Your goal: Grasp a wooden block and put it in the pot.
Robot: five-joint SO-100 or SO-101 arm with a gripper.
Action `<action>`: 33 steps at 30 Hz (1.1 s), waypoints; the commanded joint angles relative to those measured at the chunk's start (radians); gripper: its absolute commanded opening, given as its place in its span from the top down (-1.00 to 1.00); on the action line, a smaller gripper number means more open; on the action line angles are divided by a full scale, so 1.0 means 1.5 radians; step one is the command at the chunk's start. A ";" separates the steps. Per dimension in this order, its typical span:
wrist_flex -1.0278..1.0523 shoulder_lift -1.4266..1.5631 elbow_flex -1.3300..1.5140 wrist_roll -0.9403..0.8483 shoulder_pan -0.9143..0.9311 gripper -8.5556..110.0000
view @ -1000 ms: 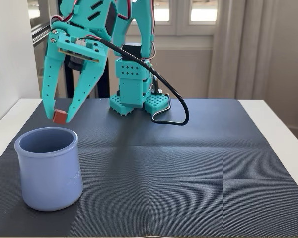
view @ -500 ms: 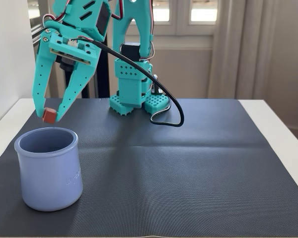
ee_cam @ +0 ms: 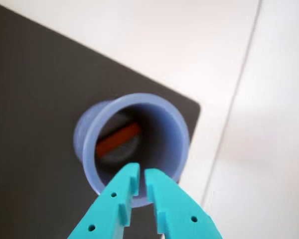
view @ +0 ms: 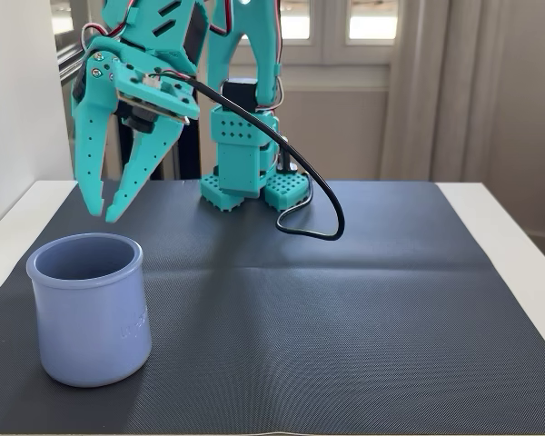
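Note:
The lavender-blue pot (view: 91, 318) stands upright at the front left of the dark mat in the fixed view. In the wrist view I look down into the pot (ee_cam: 175, 122), and the reddish-brown wooden block (ee_cam: 118, 139) lies slanted on its bottom. The fixed view does not show the block, as the pot's wall hides it. My teal gripper (view: 104, 215) hangs above and just behind the pot's rim with nothing in it. In the wrist view the gripper (ee_cam: 142, 173) has its fingers almost touching, with only a thin slit between them.
A dark ribbed mat (view: 345, 300) covers the white table (view: 518, 245). The arm's teal base (view: 245, 173) stands at the mat's back edge, with a black cable (view: 331, 213) looping onto the mat. A white wall is at the left.

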 commanded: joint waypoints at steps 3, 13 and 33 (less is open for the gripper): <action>-0.011 0.126 0.036 -0.119 -0.034 0.86; -0.011 0.378 0.226 -0.435 -0.096 0.86; -0.004 0.838 0.663 -0.527 -0.188 0.86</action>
